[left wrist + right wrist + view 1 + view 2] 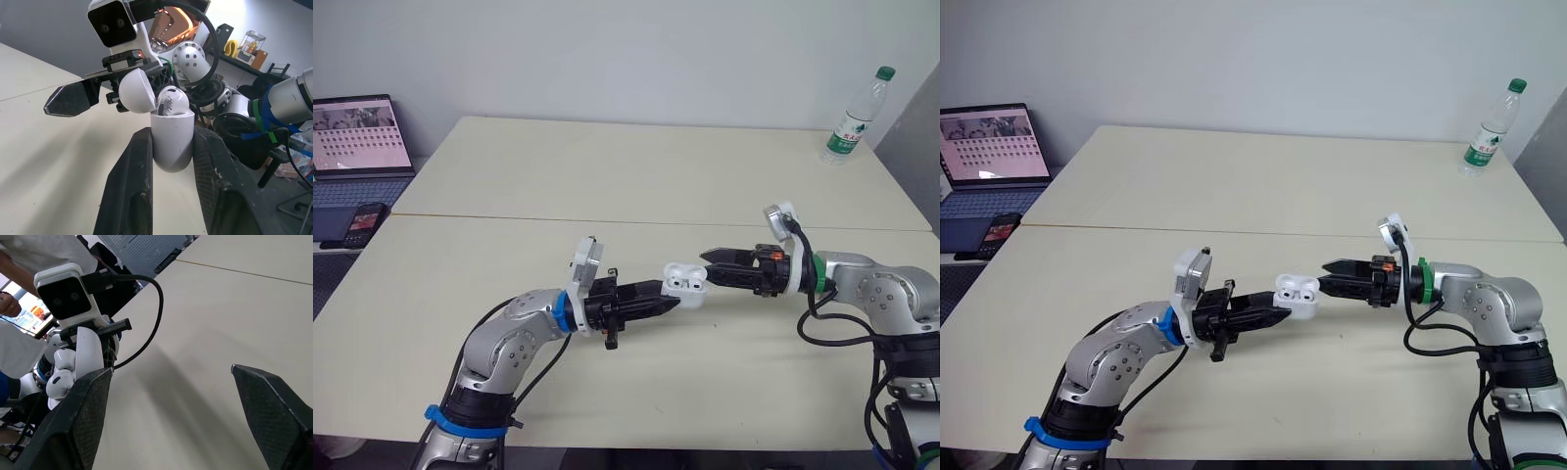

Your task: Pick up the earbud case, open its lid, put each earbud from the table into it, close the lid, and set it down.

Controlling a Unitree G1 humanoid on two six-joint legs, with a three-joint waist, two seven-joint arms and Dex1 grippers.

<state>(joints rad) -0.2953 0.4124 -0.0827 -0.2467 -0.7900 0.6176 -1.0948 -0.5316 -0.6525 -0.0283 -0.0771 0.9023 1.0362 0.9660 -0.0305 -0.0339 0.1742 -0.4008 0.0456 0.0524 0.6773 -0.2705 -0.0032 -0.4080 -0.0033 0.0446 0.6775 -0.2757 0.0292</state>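
The white earbud case (686, 287) is held above the middle of the table, my left gripper (672, 299) shut on its lower body. The lid (136, 91) is tipped back open. A white earbud (172, 101) sits in the case, and the right wrist view shows a second earbud (59, 382) beside it. My right gripper (709, 266) is open just to the right of the case, its fingertips level with the lid. One of its fingers (72, 98) reaches past the lid without touching it.
At the far right corner of the table stands a water bottle (857, 116). A laptop (357, 137) and a phone (362, 223) lie off the table's left edge. A seam (607, 221) crosses the table. A person (27, 257) stands behind.
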